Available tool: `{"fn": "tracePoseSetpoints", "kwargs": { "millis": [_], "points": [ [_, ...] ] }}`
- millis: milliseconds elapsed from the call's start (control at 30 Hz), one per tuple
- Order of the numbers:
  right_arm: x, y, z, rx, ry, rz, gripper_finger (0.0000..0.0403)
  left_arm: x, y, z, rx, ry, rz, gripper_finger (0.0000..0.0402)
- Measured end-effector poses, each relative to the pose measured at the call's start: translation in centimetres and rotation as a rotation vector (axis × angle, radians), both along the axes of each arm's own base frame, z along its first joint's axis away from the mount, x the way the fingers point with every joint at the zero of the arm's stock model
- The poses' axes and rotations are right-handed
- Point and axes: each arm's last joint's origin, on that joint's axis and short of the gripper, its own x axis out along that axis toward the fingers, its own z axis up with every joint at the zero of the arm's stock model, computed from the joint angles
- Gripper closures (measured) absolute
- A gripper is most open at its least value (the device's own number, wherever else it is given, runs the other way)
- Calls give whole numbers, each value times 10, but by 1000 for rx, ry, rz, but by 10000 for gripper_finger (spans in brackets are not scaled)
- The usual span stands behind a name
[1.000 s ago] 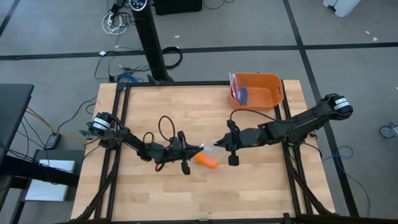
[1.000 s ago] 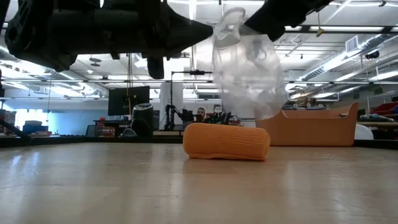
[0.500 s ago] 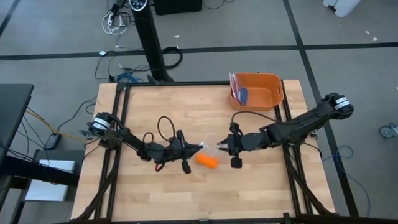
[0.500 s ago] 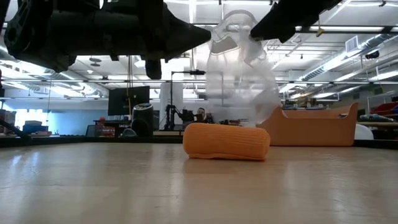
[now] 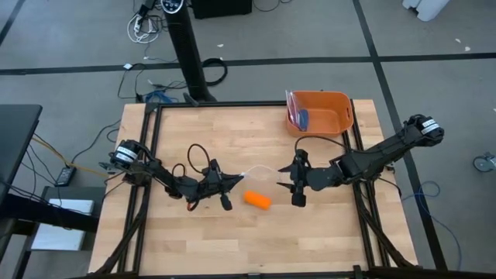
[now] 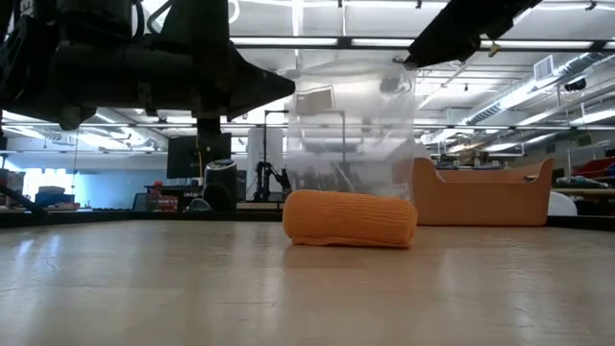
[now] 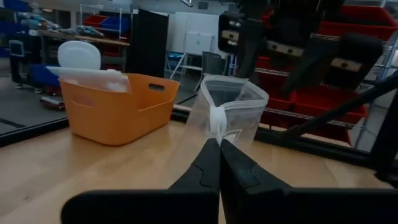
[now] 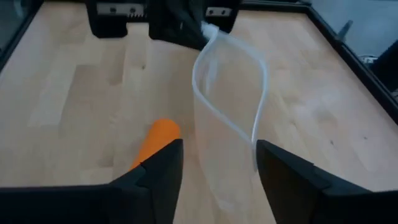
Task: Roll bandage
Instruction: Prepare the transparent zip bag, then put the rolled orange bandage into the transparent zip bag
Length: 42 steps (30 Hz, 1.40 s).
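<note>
The bandage [image 5: 257, 200] is a short orange roll that lies on its side on the wood table [image 5: 194, 139]; it also shows in the low view [image 6: 351, 218] and the right wrist view [image 8: 158, 134]. Just beyond it hangs a clear plastic bag [image 5: 262, 173] with its mouth spread open [image 8: 230, 93]. My left gripper [image 5: 237, 180] is shut on the bag. My right gripper [image 5: 285, 180] stands open at the bag's other side, its fingers [image 8: 163, 163] up by the rim of the bag's mouth. My left gripper pinches the rim of the bag's mouth [image 7: 216, 121] between its two shut fingers, which bunch the plastic there. The fingers come in level from the table's left. The bag [image 6: 351, 135] stands out past the fingertips, held up over the table behind the bandage.
An orange plastic bin [image 5: 319, 112] stands at the table's far right, with a blue thing and clear plastic [image 5: 297, 118] at its left end. A black frame [image 5: 232, 105] runs round the table. Bare wood lies near the front edge [image 5: 256, 240].
My right gripper has opened, let go of the bag and drawn back toward the table's right. My left gripper has moved toward the table's left with the bag. The bag, crumpled between both grippers before, now hangs spread out from the left one alone. The bandage has not moved.
</note>
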Motion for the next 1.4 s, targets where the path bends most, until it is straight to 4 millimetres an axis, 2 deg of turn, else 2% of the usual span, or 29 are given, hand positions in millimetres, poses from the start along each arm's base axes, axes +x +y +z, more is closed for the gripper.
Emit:
{"fn": "tracePoseSetpoints", "kwargs": {
  "millis": [233,367,500,733,900,1200,1400],
  "points": [
    [-7,-2,8,7,-47,-71,170,1,4,0,0,0,29,402],
    [0,6,-5,28,4,-45,162,2,11,0,-8,1,75,402],
    [20,18,-23,67,81,-22,161,4,16,-1,-2,11,99,402],
    [74,36,-36,121,164,-25,161,4,18,-5,12,50,105,402],
    [104,38,-49,94,297,-75,158,5,18,-9,26,92,110,402],
    [138,32,-71,111,411,-116,130,3,16,-11,33,112,101,402],
    [147,25,-88,128,463,-106,122,3,15,-11,35,115,97,402]
  ]
}}
